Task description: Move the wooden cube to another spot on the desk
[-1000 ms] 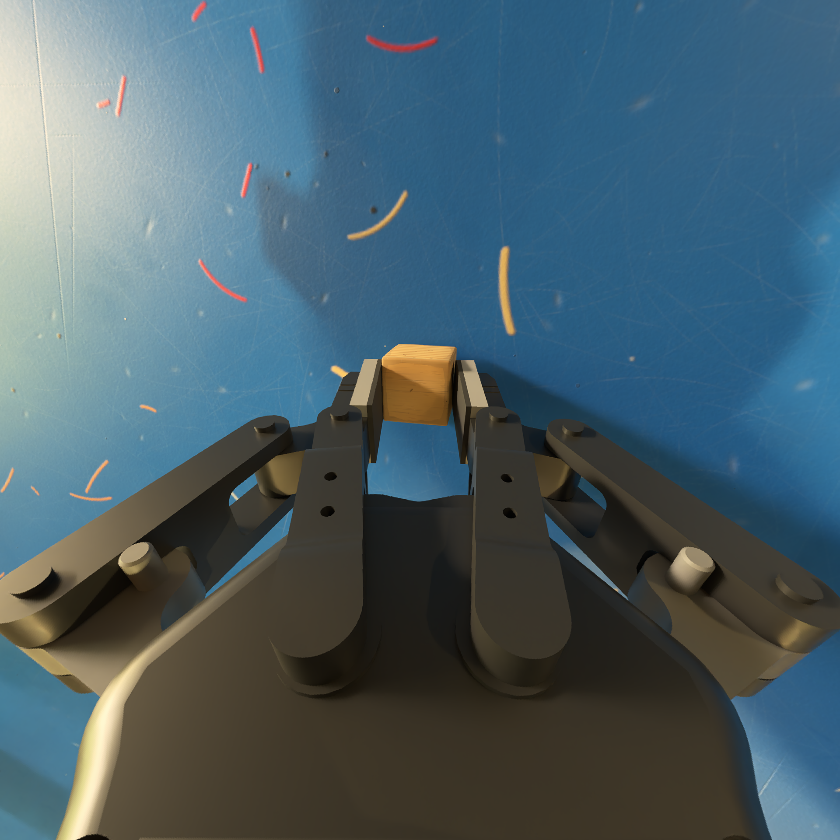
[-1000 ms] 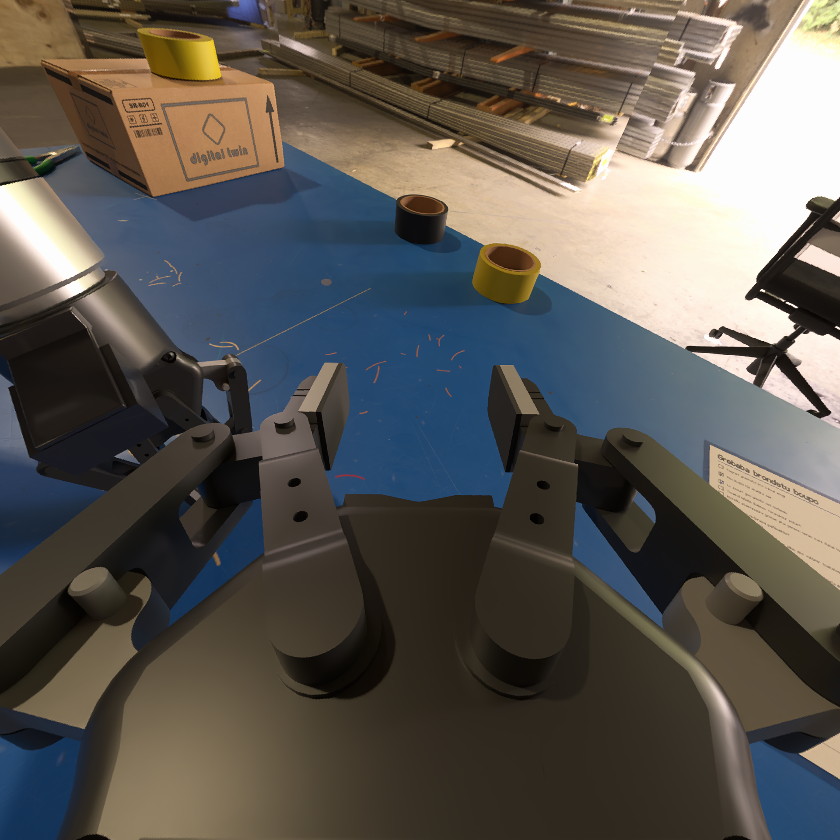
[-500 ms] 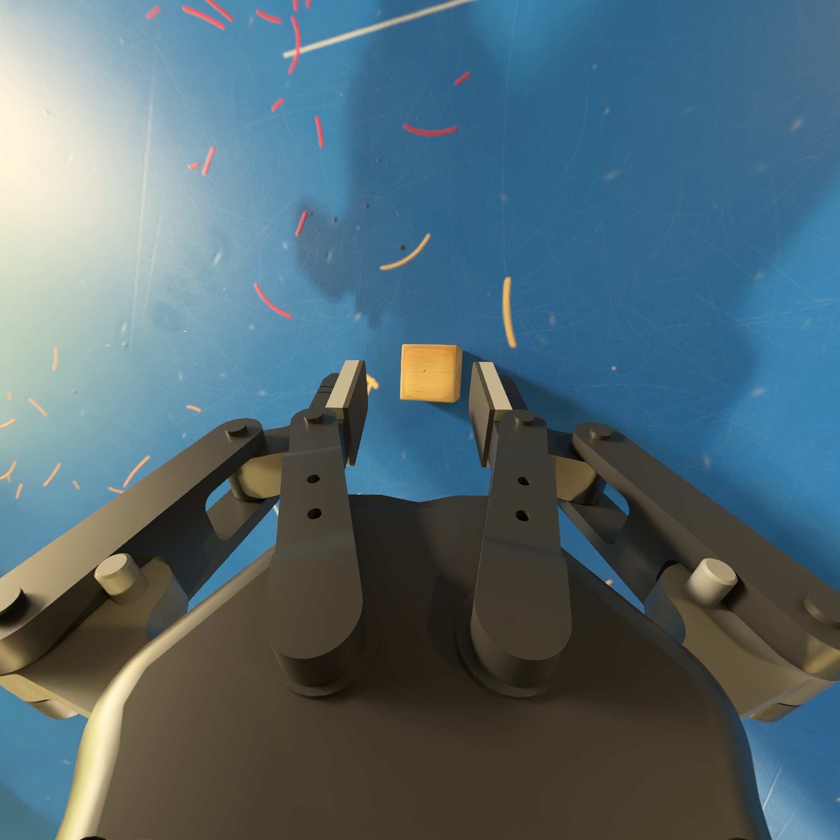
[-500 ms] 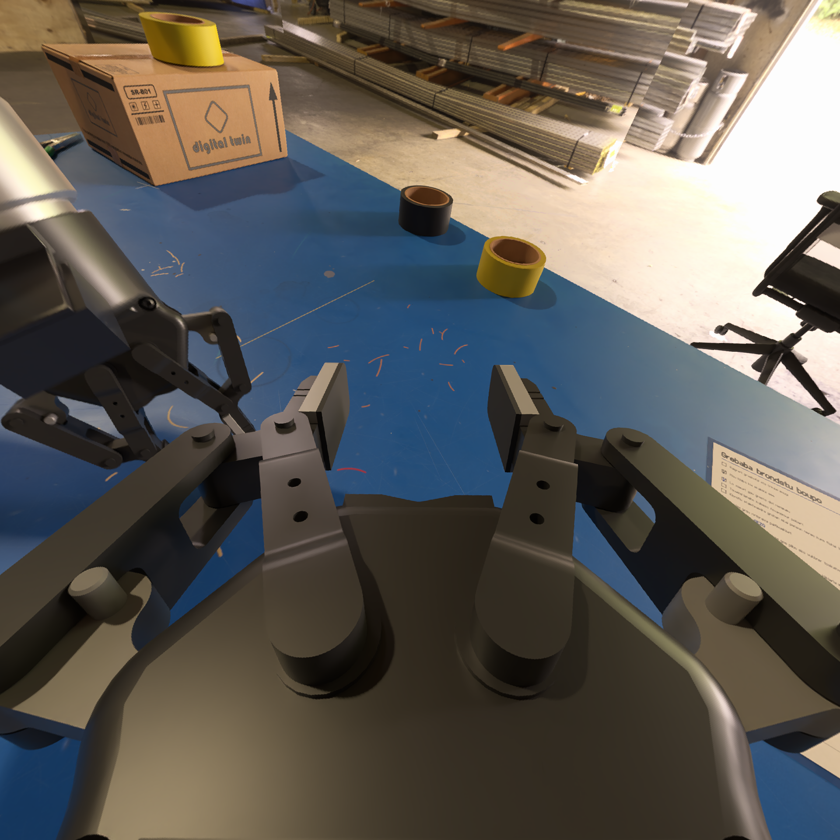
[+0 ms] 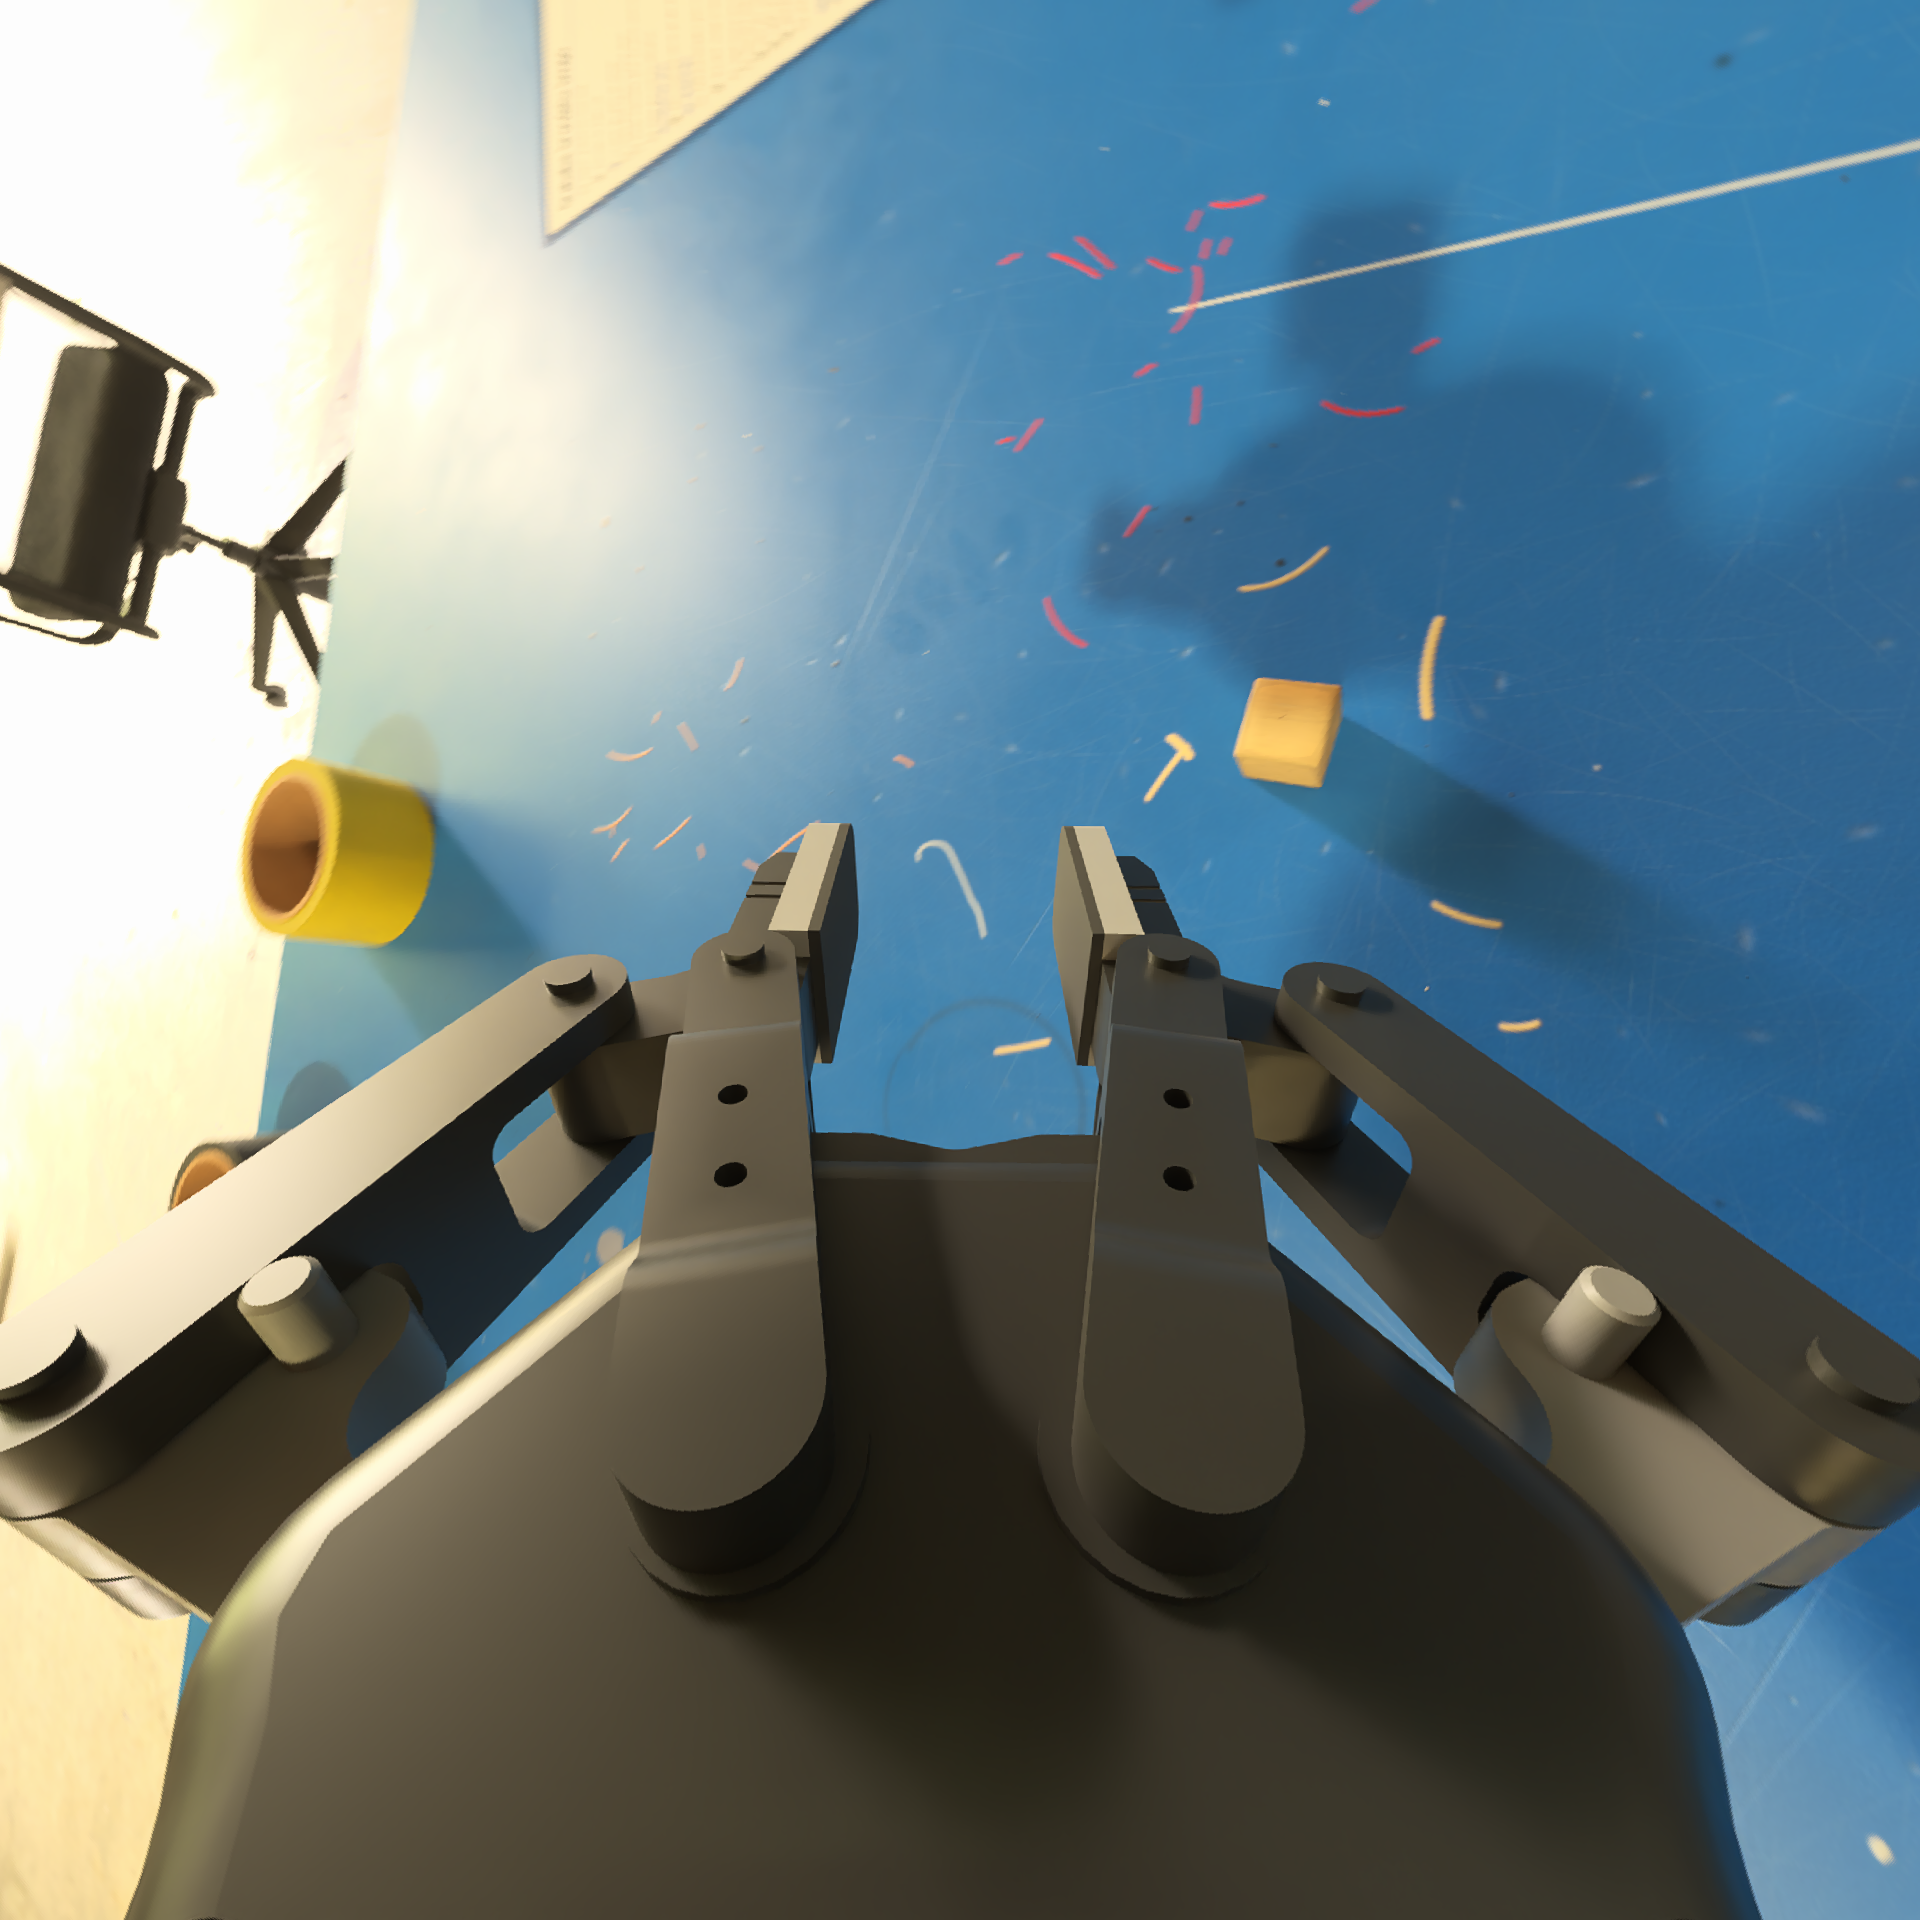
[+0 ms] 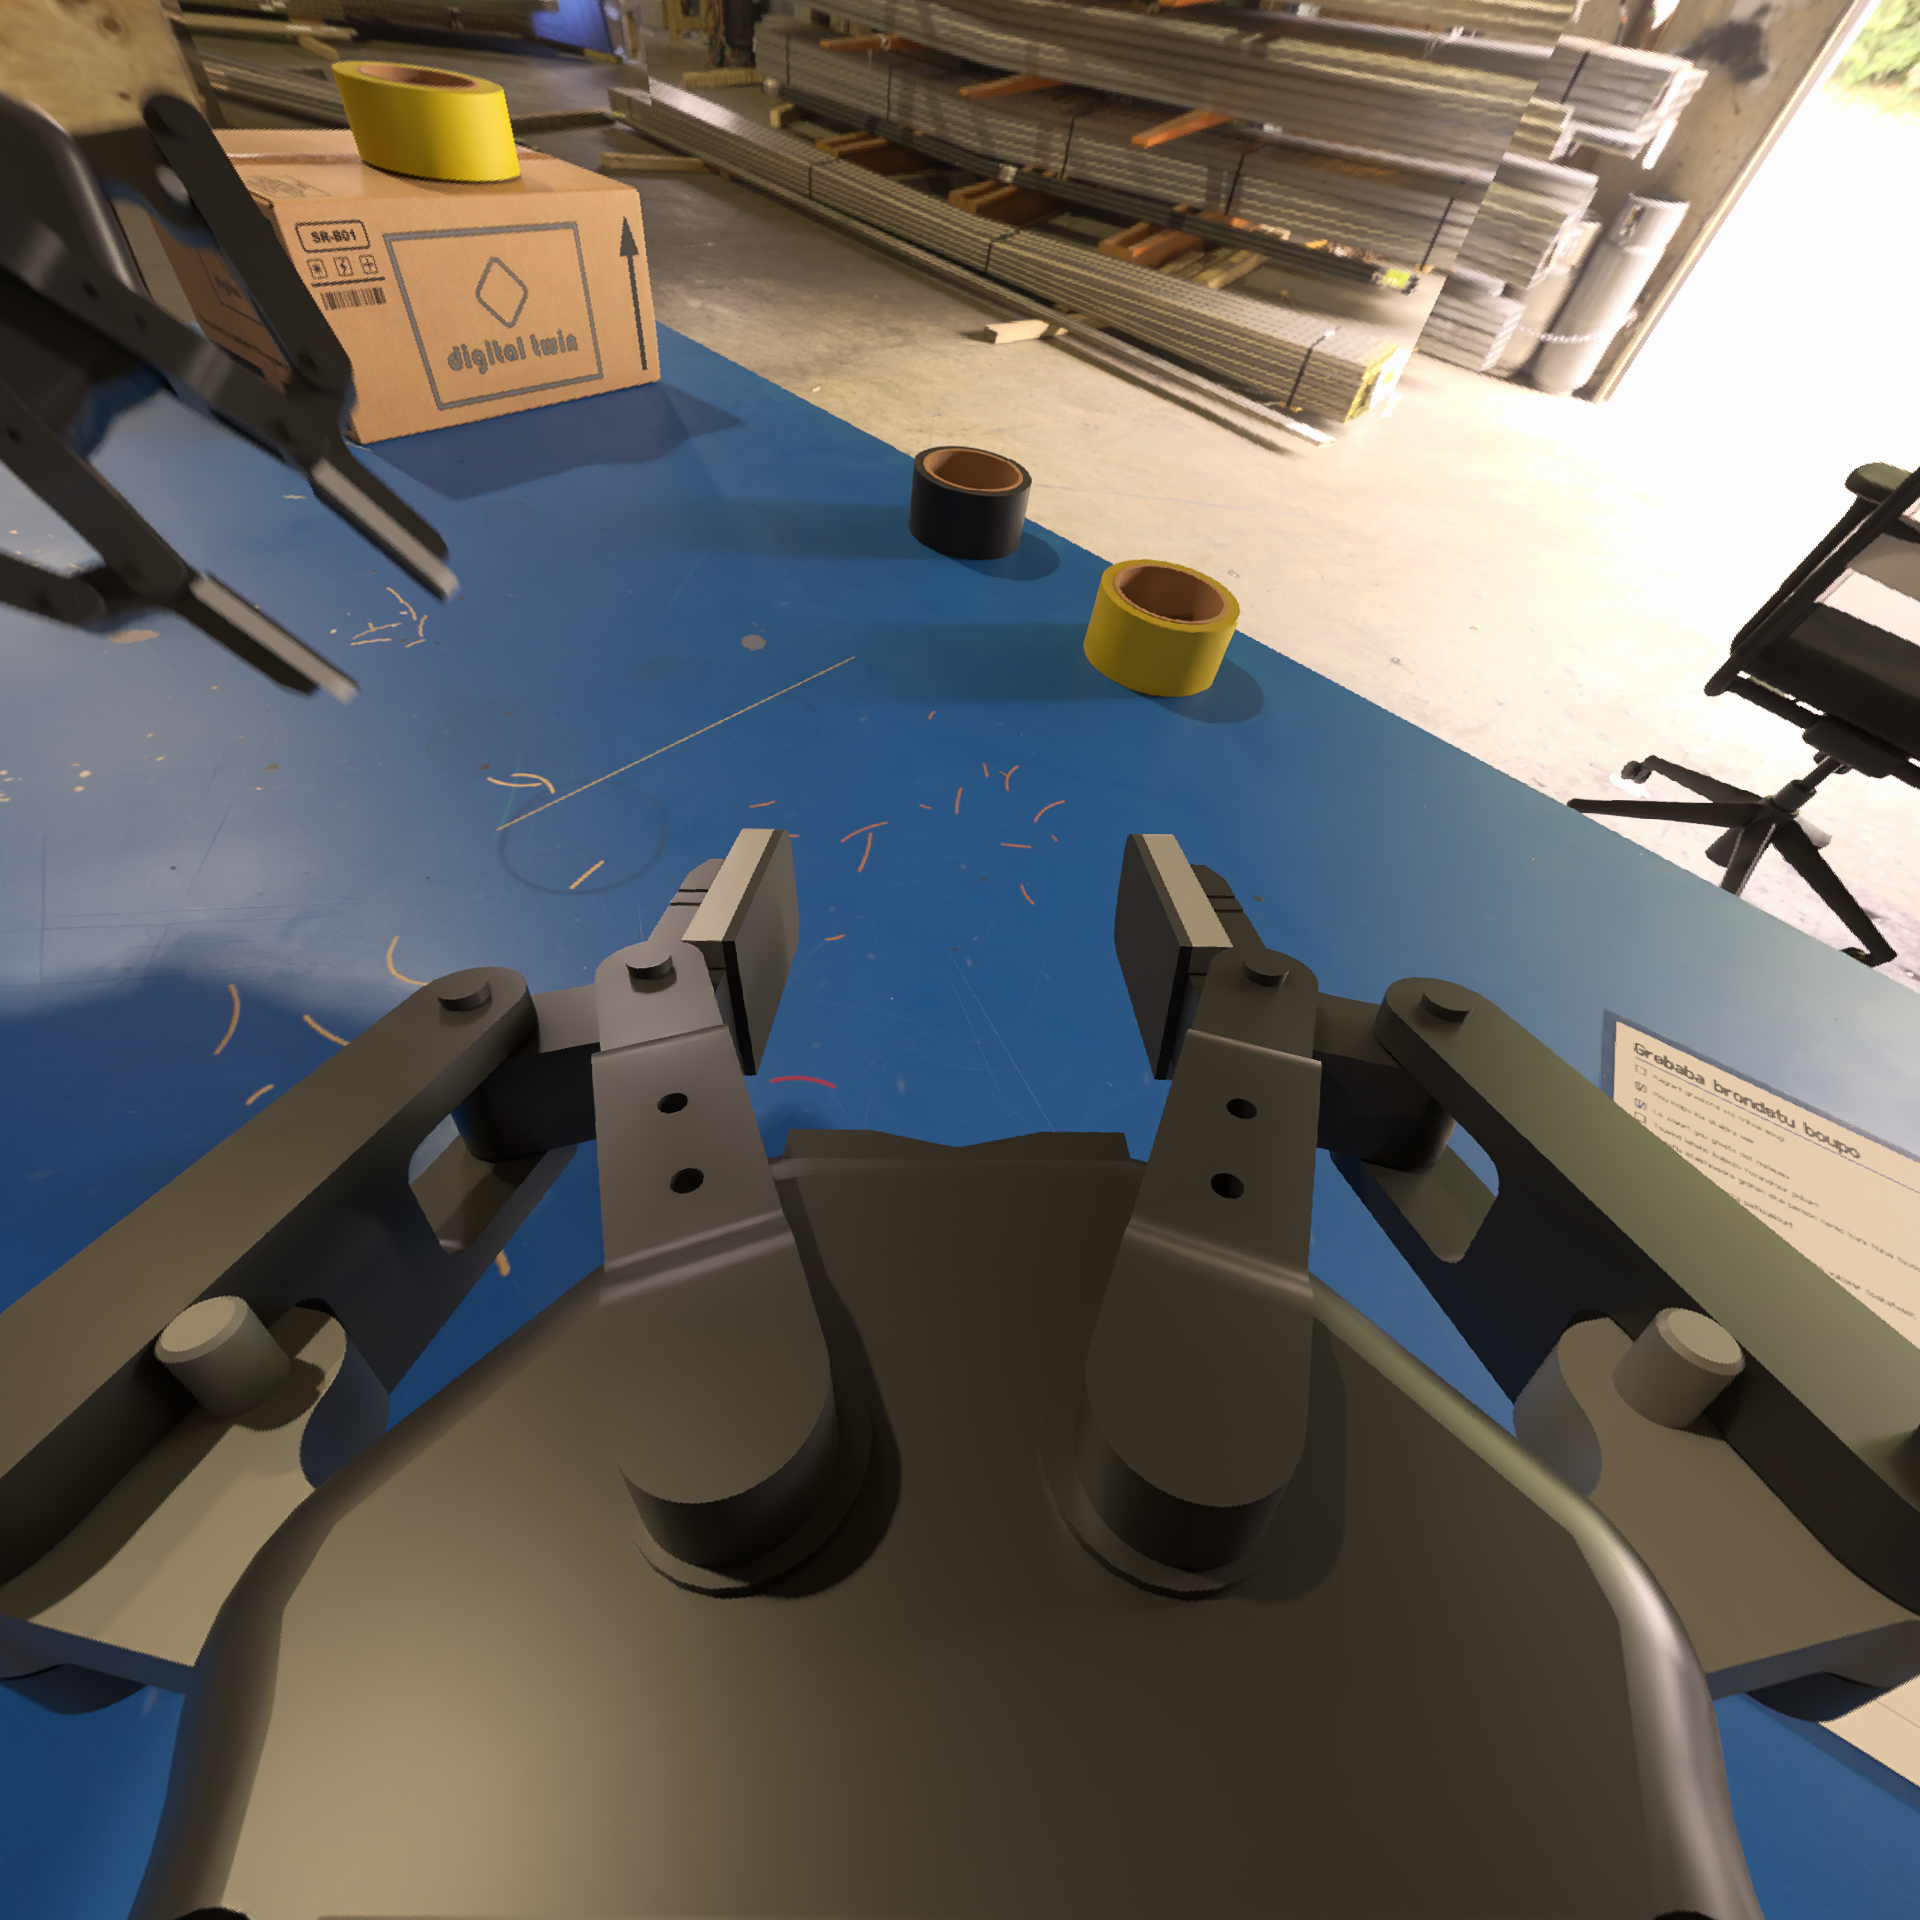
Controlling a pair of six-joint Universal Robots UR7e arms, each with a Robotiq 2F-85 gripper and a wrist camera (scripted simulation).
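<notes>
A: Where do we find the wooden cube (image 5: 1286,730) at this moment?

B: We see it resting alone on the blue worktop (image 5: 1662,727), up and to the right of the left claw (image 5: 956,914), clear of both pads. The left claw's jaws stand apart with nothing between them, only a pale curl of shaving on the surface below.

A: And our right claw (image 6: 958,935)?

B: Its jaws are spread wide too, empty, hovering over the worktop among red and orange shavings (image 6: 868,847).

A: Any containers in sight?

B: One cardboard box (image 6: 468,301) at the far left corner, closed, so we cannot tell what is inside. A yellow tape roll (image 6: 428,116) sits on its lid.

A: What else do we have on the worktop?

B: A black tape roll (image 6: 969,501) and a second yellow tape roll (image 6: 1161,625) near the far edge, close to each other but not touching, and a printed sheet (image 6: 1766,1174) at the right. An office chair (image 6: 1829,665) stands on the floor beyond.
</notes>
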